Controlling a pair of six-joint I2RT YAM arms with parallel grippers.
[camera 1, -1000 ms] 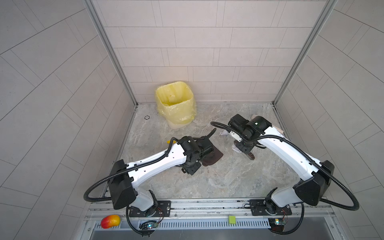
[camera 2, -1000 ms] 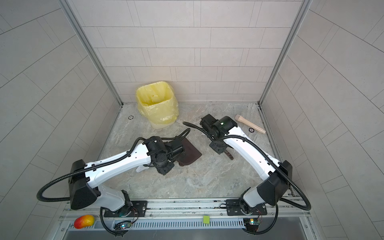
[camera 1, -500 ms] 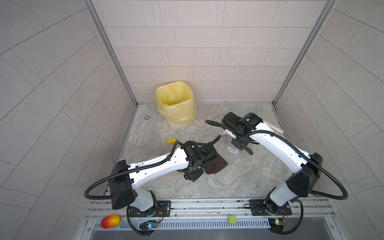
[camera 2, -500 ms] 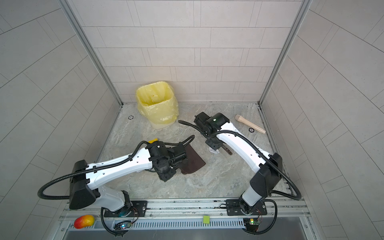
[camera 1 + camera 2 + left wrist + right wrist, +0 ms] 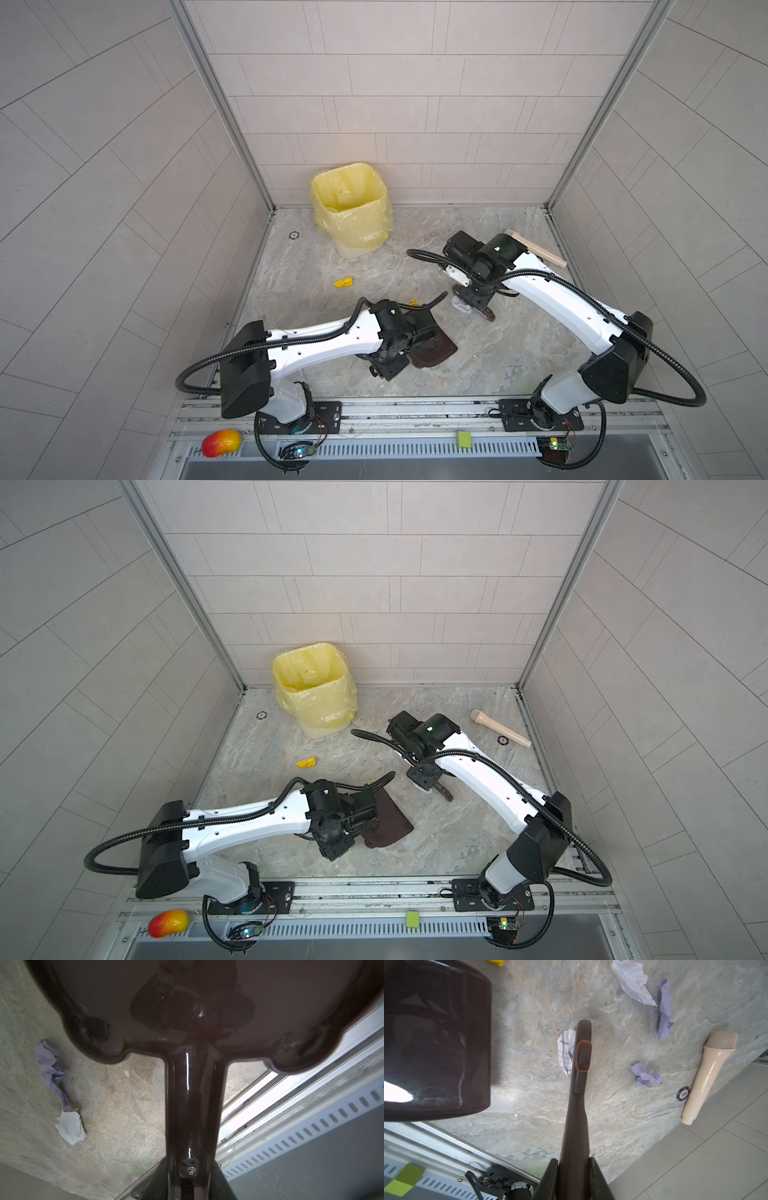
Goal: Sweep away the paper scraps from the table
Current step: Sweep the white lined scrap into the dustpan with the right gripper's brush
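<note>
On your far left a mango toy [image 5: 221, 443] sits on the front rail, off the table [image 5: 519, 353]. Your left gripper [image 5: 190, 1182] is clamped on the handle of a dark brown dustpan [image 5: 434, 353], which sits near the front edge, left of the middle. You cannot tell whether its lip touches the table.

In the left wrist view, two of the paper scraps [image 5: 70, 1128], one lilac and one white, lie touching each other on the table beside the pan, outside it. Behind the left arm, a yellow scrap [image 5: 343, 282] lies in the open between the arm and the yellow-lined bin [image 5: 349, 216] at the back wall. A smaller yellow bit [image 5: 412, 302] lies near the pan's far edge.

Right of the middle, your right gripper [image 5: 574, 1167] is closed tight on a brown brush handle [image 5: 579, 1084]. A white lined scrap [image 5: 565, 1053] touches the side of that handle near its tip. Beyond it lie a lilac ball [image 5: 646, 1075], a lilac strip [image 5: 664, 1009] and a white crumple [image 5: 633, 982] just beside the strip.

At the far right, a beige toy microphone [image 5: 498, 728] lies along the table's edge, with a small round disc [image 5: 683, 1093] just beside it.
</note>
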